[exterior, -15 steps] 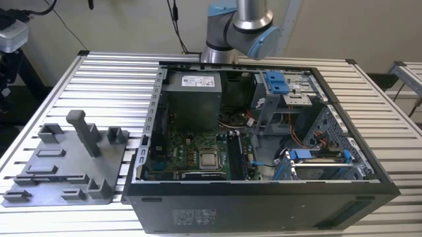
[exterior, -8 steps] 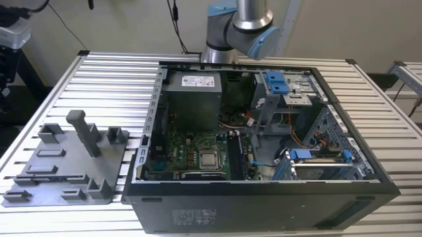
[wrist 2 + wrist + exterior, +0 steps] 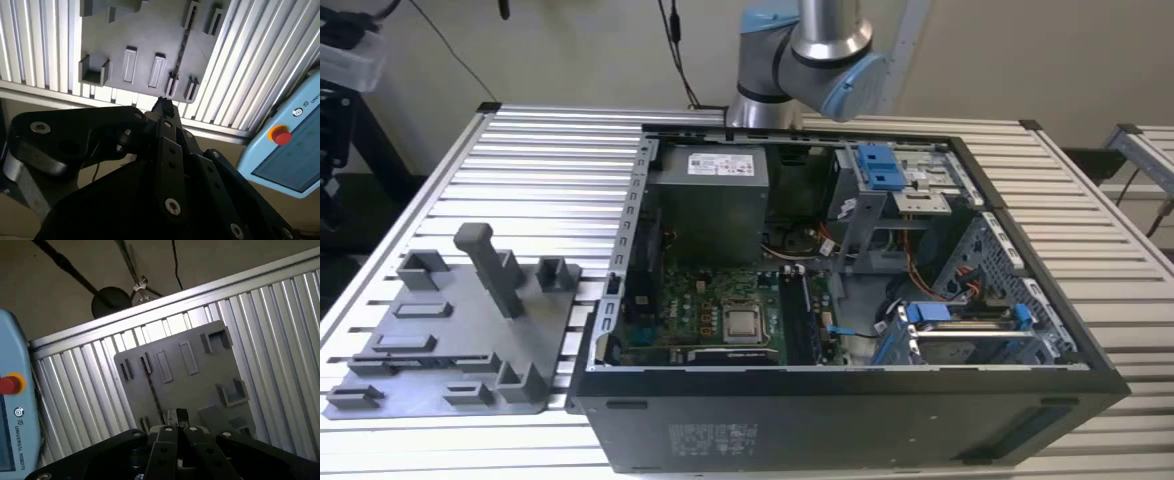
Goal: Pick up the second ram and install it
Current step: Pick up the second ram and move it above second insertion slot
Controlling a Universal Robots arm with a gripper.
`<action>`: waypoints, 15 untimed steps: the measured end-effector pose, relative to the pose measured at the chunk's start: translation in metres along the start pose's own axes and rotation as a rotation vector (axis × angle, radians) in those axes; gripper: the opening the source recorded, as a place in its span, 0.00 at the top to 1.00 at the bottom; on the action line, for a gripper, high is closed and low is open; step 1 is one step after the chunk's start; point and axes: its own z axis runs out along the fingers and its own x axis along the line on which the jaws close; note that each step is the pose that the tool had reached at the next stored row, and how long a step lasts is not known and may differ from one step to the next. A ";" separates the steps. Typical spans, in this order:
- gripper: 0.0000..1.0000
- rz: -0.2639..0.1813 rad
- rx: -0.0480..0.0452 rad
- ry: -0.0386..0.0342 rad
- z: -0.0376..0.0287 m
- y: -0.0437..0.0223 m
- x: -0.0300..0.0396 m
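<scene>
The second ram (image 3: 180, 52) is a thin dark stick standing on edge in slots of the grey tray (image 3: 145, 35). The first wrist view shows it as a dark line (image 3: 154, 392) across the tray (image 3: 200, 390). My gripper (image 3: 162, 106) hangs well above the tray's edge, roughly in line with one end of the ram. Its black fingers meet at the tips (image 3: 176, 416) with nothing between them. In the exterior view the tray (image 3: 440, 360) lies on the slatted table on that view's left, beside the open computer case (image 3: 854, 410).
A green motherboard (image 3: 707, 300) with a silver chip lies inside the case. A tall grey post (image 3: 494, 270) stands on the tray. A light-blue pendant with a red button (image 3: 281, 136) sits off the table's edge. The arm's joint (image 3: 807, 55) rises behind the case.
</scene>
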 end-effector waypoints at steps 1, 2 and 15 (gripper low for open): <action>0.89 -0.018 0.0002 0.0009 0.0003 0.0000 0.0000; 0.89 -0.036 0.0005 0.0017 0.0007 0.0000 0.0000; 0.89 -0.223 0.0031 0.0133 0.0041 -0.0001 0.0001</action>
